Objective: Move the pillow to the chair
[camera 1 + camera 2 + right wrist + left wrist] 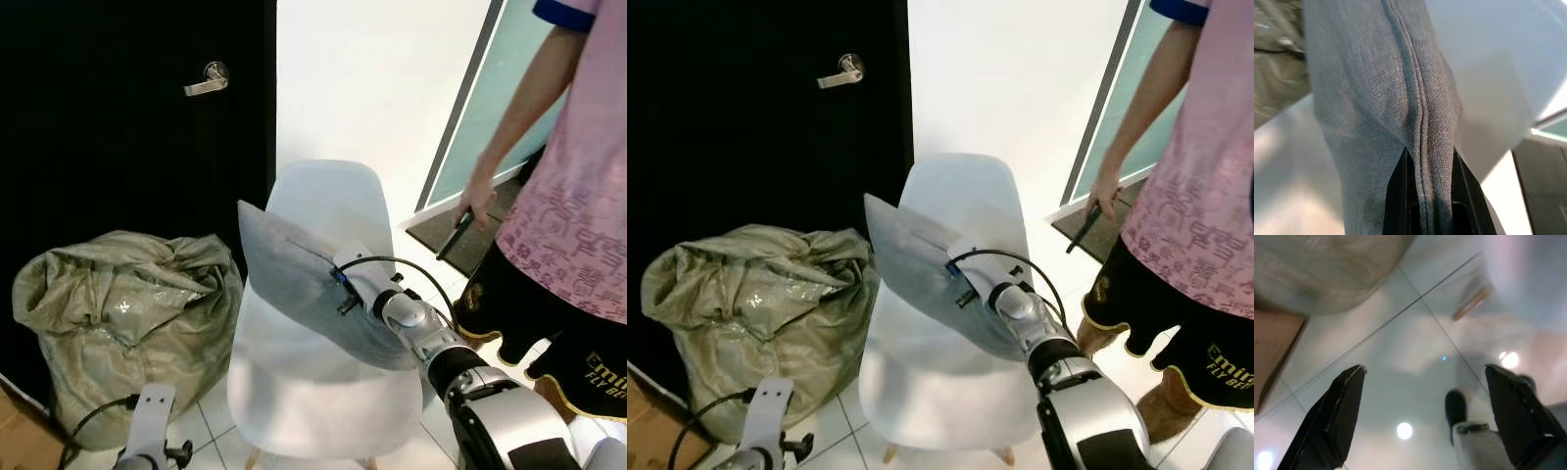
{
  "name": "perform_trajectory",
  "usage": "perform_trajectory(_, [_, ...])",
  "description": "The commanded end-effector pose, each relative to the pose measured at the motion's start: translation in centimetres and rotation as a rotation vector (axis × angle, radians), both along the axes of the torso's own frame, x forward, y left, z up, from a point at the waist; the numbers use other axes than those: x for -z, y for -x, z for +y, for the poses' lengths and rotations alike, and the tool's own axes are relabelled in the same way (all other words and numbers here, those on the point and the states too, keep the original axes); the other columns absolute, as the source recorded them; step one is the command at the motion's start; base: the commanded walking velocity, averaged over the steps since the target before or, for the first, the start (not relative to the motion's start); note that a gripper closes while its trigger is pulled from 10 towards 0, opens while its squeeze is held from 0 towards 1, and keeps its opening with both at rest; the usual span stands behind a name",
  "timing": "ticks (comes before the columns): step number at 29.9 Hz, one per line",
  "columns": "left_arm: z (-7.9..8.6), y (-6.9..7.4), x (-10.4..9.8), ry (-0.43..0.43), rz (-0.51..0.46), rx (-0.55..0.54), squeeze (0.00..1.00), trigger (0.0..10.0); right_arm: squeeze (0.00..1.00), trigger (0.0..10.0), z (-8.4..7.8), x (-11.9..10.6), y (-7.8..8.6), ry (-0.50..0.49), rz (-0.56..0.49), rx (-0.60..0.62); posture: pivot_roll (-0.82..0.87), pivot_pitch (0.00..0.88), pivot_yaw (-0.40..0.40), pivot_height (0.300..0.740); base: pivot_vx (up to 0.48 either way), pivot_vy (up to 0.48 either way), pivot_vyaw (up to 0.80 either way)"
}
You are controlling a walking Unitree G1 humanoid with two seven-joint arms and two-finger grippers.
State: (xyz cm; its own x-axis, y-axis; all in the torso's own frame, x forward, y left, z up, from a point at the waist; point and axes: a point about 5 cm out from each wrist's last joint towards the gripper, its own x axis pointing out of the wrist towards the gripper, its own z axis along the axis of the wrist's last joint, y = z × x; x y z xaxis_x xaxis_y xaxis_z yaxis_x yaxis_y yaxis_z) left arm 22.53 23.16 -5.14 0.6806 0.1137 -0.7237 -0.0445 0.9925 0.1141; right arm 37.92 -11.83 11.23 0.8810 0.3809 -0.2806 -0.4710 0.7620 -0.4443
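Observation:
A grey fabric pillow hangs over the seat of the white plastic chair, leaning toward its backrest. My right gripper reaches in from the lower right and is shut on the pillow; in the right wrist view its black fingers pinch the seam edge of the pillow. My left gripper hangs low at the left, open over the floor tiles, with its arm at the bottom edge.
A large olive-green stuffed bag sits on the floor left of the chair, against a black door. A person in a pink shirt stands close on the right, holding a dark object.

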Motion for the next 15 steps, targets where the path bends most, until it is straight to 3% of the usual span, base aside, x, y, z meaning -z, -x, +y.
perform_trajectory(1, [-0.20,-0.22,-0.10,-0.002,-0.007,0.013,0.00,10.0,0.00,10.0,-0.71,-1.52,-0.68,-0.015,-0.060,0.029,-0.09,0.058,-0.049,0.740,0.480,0.000,0.00])
perform_trajectory(7, [-0.08,-0.39,-0.27,-0.004,-0.026,-0.008,0.00,10.0,0.00,10.0,-0.86,-1.62,-0.74,-0.014,-0.064,0.035,-0.09,0.058,-0.051,0.740,0.348,0.000,0.00])
perform_trajectory(10, [0.09,-0.42,-0.31,-0.015,-0.023,-0.007,0.00,10.0,0.00,10.0,-0.94,-1.68,-0.77,-0.014,-0.065,0.038,-0.09,0.058,-0.050,0.740,0.000,0.000,0.00])
perform_trajectory(15, [-0.18,-0.34,-0.19,-0.009,-0.016,0.011,0.00,10.0,0.00,10.0,-1.07,-1.78,-0.83,-0.013,-0.067,0.044,-0.09,0.057,-0.050,0.740,0.000,-0.402,0.00])
